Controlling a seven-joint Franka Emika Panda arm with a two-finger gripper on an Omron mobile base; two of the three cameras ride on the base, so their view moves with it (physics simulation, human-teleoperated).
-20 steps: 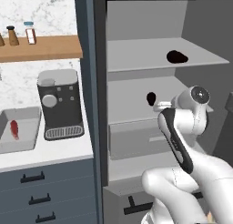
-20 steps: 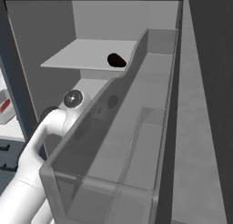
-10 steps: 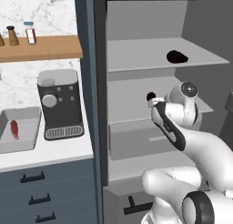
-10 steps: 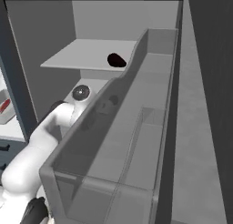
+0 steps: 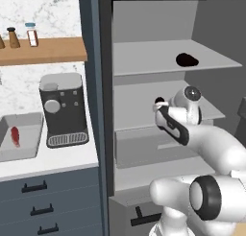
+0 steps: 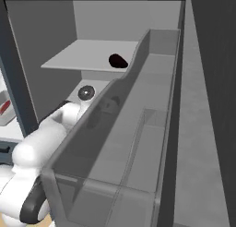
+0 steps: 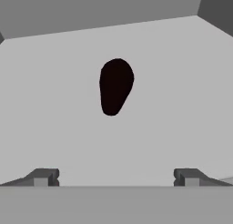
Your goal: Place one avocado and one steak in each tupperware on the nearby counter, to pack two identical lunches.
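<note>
**Reaching for the avocado on the middle fridge shelf**

The small, near-black, pear-shaped avocado (image 7: 115, 85) lies alone on the pale grey middle shelf (image 5: 139, 98) of the open cabinet, its narrow end turned towards the end effector (image 7: 116, 176). The end effector's two dark tips are spread wide and hold nothing; the fruit sits ahead of them, roughly centred between them but apart from both. To do this well, I judge the hand should run straight in along the shelf until the tips pass either side of the widest part, then close across the short axis, since the smooth rounded skin could squirt out of a grip near the tip.

A second dark avocado (image 5: 186, 60) rests on the upper shelf (image 5: 144, 57), well apart. That shelf hangs close above the arm, so a lift must stay low before withdrawing. Left of the cabinet, the white table (image 5: 48, 159) carries a light grey shallow plastic tupperware (image 5: 29, 148) with a red lumpy steak (image 5: 15, 135) inside, just beside a black coffee machine (image 5: 63, 110). Above, a wooden wall shelf (image 5: 43, 50) holds small jars (image 5: 31, 34).
</note>
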